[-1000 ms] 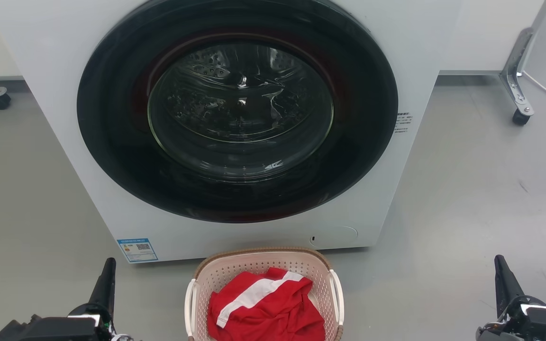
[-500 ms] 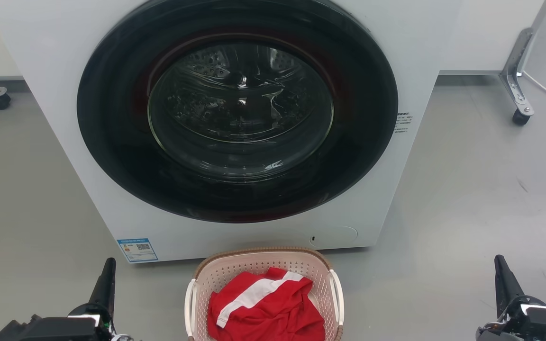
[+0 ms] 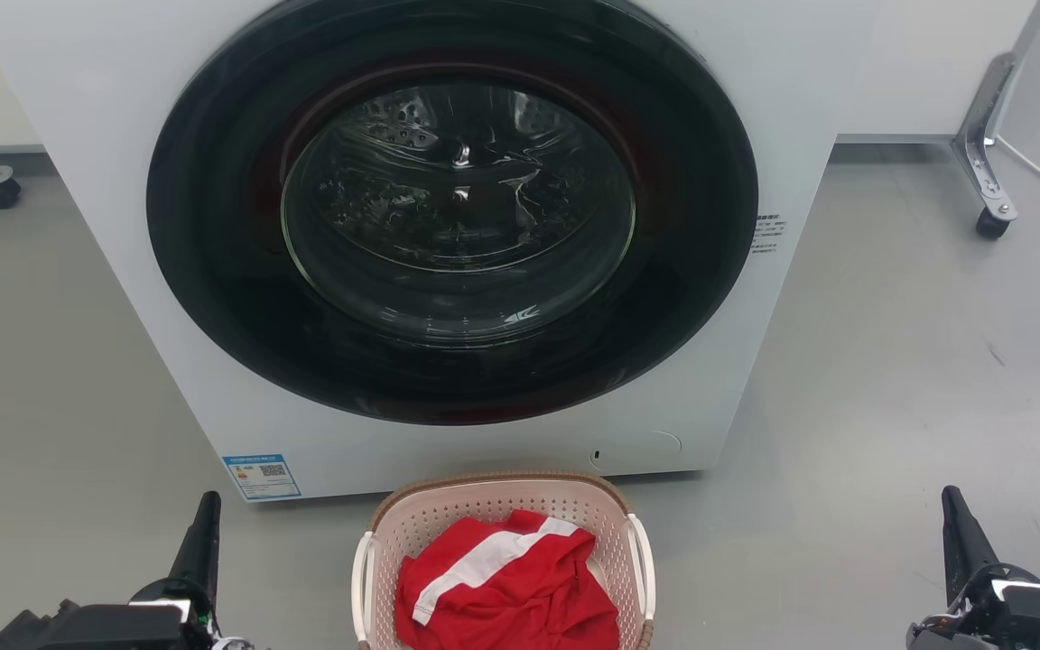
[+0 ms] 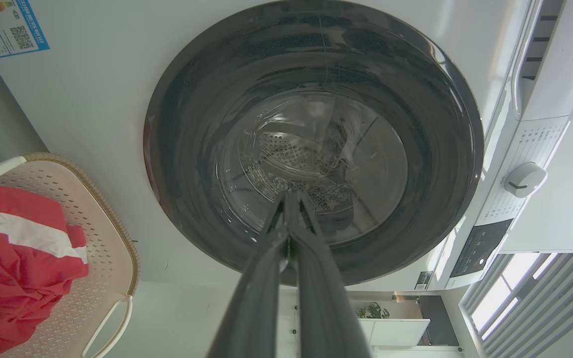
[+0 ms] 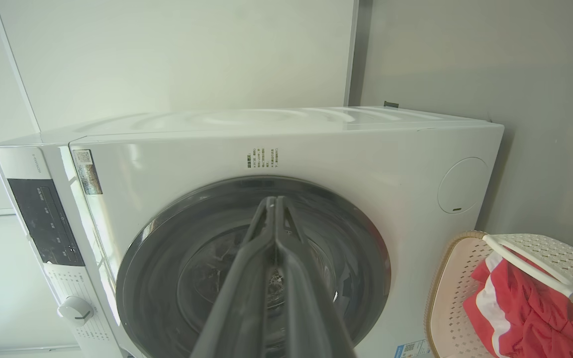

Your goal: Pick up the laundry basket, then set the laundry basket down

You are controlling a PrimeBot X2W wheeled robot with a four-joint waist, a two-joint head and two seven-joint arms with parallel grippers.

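While both the left gripper [image 3: 206,507] and right gripper [image 3: 953,504] sit pinched shut and empty, well apart from the laundry basket [image 3: 497,490] between them on the floor [image 3: 845,506], a careless reach could shove its rim into the washer [image 3: 123,181] just behind; bare floor flanks both side handles [image 3: 361,578].

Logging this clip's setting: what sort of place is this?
Likely a laundry area: a front-loading washer stands on a grey floor, with the laundry basket holding a red garment before it.
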